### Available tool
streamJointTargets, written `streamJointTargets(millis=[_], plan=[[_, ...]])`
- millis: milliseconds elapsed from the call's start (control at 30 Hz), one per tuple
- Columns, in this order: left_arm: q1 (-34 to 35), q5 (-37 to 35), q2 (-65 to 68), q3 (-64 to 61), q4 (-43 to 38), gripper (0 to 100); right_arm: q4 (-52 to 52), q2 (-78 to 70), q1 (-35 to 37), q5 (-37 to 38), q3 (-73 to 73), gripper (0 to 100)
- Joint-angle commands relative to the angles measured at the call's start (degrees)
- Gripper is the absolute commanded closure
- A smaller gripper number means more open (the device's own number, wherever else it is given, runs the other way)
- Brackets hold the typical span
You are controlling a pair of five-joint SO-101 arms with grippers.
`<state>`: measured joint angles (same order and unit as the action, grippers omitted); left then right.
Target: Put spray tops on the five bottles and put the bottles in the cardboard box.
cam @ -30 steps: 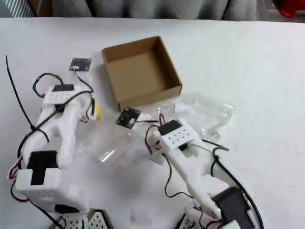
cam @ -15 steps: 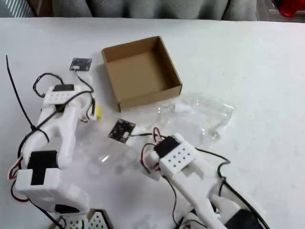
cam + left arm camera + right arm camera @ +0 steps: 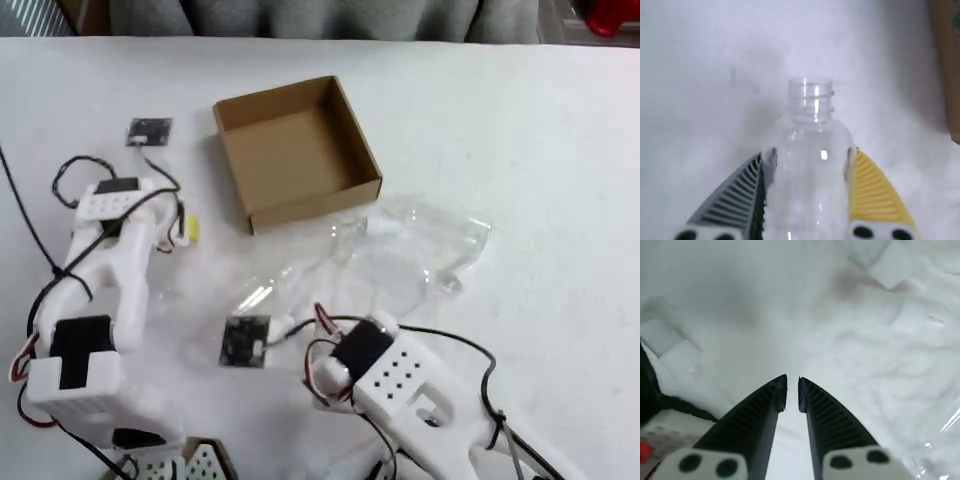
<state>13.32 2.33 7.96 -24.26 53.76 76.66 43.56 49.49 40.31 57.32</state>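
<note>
Left gripper (image 3: pixel 809 154): clamped on a clear plastic bottle (image 3: pixel 810 125) with an open threaded neck, no spray top on it. The grey ribbed finger (image 3: pixel 735 200) presses one side of the body and the yellow ribbed finger (image 3: pixel 875 195) the other, both touching. The grip sits below the shoulder; neck and shoulder stick out past the fingertips. The bottle lies along the gripper's axis, mouth pointing away from the wrist.

High view: the left arm is left of the brown cardboard box (image 3: pixel 297 150), with the yellow finger near the box's near-left corner. The held bottle is hard to make out there against the white table (image 3: pixel 520 120), probably lying low on the surface. An edge of the box shows just beside it in the left wrist view.

Right gripper (image 3: pixel 791 382): dark ribbed fingers nearly closed with only a thin slit between the tips, nothing in them, above bare table.

Loose clear bottles (image 3: pixel 420 245) lie near the box's front side, apart from both grippers.
</note>
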Motion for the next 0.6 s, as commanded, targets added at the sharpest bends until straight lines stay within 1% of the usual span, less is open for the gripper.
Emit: streamJointTargets(millis=[0,100,167,200,300,367,467,533,567], plan=[[4.70,-5.98,-3.38,1.49,-1.49,93,2.95,3.65,0.66,5.45,-0.26,98.1],[6.20,-6.42,-3.30,2.37,-1.49,93,6.90,8.04,0.57,9.14,-0.26,98.1],[6.29,-6.42,-3.38,2.29,-1.49,93,9.36,11.91,-0.22,13.36,-0.26,98.1],[6.29,-6.51,-3.38,2.29,-1.49,93,11.21,14.02,-0.92,17.05,-0.44,97.8],[6.37,-6.42,-3.38,2.29,-1.41,93,18.68,20.18,-2.51,31.56,-0.79,97.6],[6.37,-6.33,-3.38,2.20,-1.23,93,18.77,22.81,-4.09,36.66,-0.97,96.8],[6.37,-6.33,-3.38,2.20,-1.14,93,18.59,22.37,-1.80,42.81,-0.09,87.3],[6.64,-6.24,-3.38,2.20,-1.32,93,18.51,20.26,1.27,44.92,0.53,81.3],[6.90,-6.24,-3.38,2.20,-1.41,93,18.42,19.03,3.12,45.54,0.62,80.4]])
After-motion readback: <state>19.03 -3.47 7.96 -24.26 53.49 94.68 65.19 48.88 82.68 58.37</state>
